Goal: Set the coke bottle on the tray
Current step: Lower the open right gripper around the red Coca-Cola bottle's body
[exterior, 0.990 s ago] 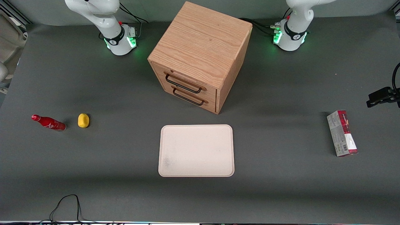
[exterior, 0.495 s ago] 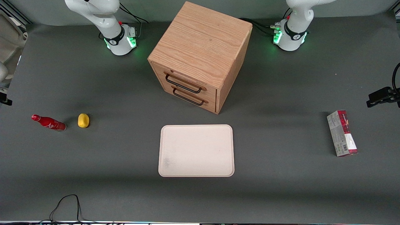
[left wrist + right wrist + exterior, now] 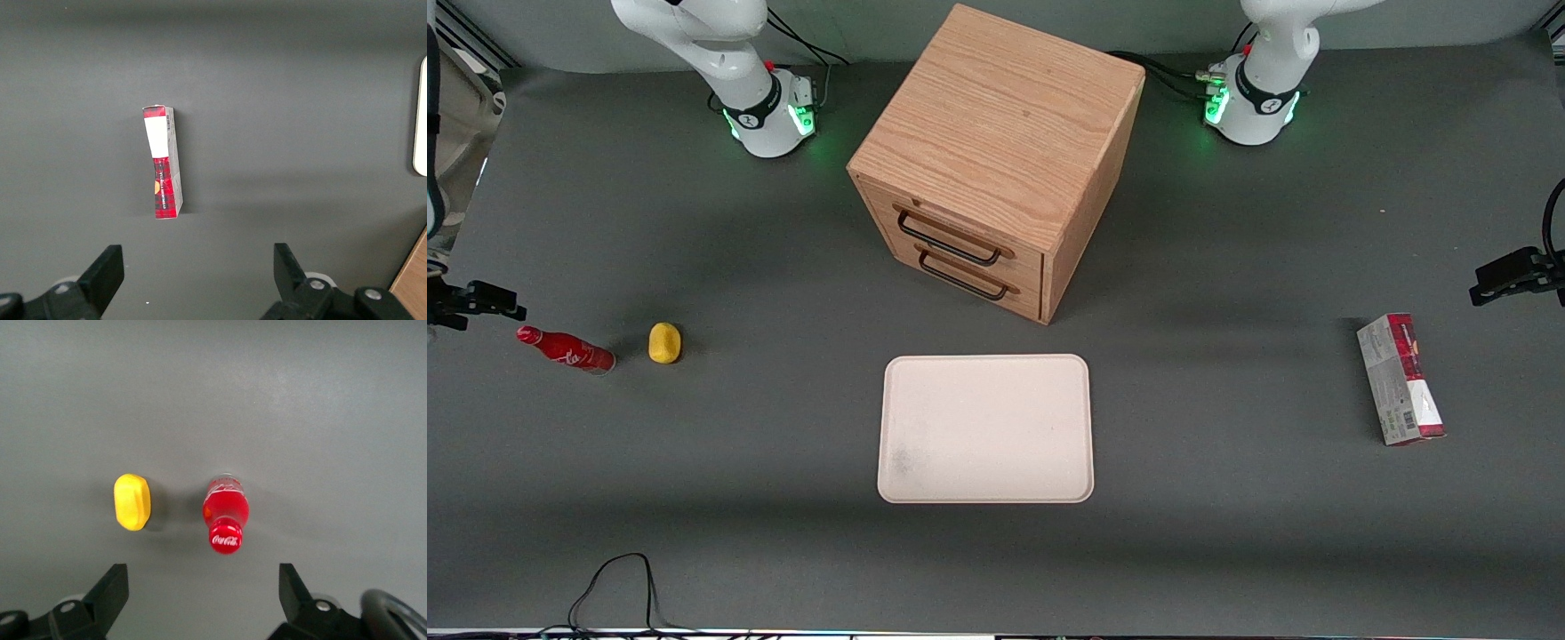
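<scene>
Working arm's end of the table, as I see it from my station. The bottle [image 3: 566, 348] stands upright on the table [image 3: 783, 551], apart from the tray [image 3: 985, 428], which lies nearer the front camera than the cabinet [image 3: 996, 160]. Beside the bottle sits a yellow object [image 3: 664, 343], close but not touching. The gripper [image 3: 203, 600] hangs above the bottle with its two fingers [image 3: 110, 593] spread wide and nothing between them; in the right wrist view I look straight down on the red cap [image 3: 225, 539], with the yellow object [image 3: 132, 501] next to it. In the front view only a dark part of the gripper [image 3: 471, 302] shows at the picture's edge, just above the bottle's cap. A carton [image 3: 1400, 379] lies toward the parked arm's end.
</scene>
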Robot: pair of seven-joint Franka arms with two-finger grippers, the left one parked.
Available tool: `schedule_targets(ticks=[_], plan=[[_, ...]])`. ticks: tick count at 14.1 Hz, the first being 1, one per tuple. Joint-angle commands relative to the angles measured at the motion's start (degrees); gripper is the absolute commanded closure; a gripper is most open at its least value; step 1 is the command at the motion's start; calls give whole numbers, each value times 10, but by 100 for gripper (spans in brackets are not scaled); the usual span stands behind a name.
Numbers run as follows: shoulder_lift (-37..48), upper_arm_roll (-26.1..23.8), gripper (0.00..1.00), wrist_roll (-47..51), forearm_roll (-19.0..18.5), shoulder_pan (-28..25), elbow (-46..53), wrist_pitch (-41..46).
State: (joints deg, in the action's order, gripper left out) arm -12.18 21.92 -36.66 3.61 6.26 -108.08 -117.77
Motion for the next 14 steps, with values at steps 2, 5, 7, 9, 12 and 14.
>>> schedule_targets(ticks=[2,5,7,9,12,14], plan=[[-42,2,0,-14,10,-5,-5,-48],[-64,2,0,-14,10,-5,-6,-67],[-73,2,0,-14,10,-5,-6,-71],[-78,2,0,-14,10,-5,-16,-82],[-77,2,0,-14,10,-5,-27,-85],[-76,2,0,-15,9,-5,-30,-85]])
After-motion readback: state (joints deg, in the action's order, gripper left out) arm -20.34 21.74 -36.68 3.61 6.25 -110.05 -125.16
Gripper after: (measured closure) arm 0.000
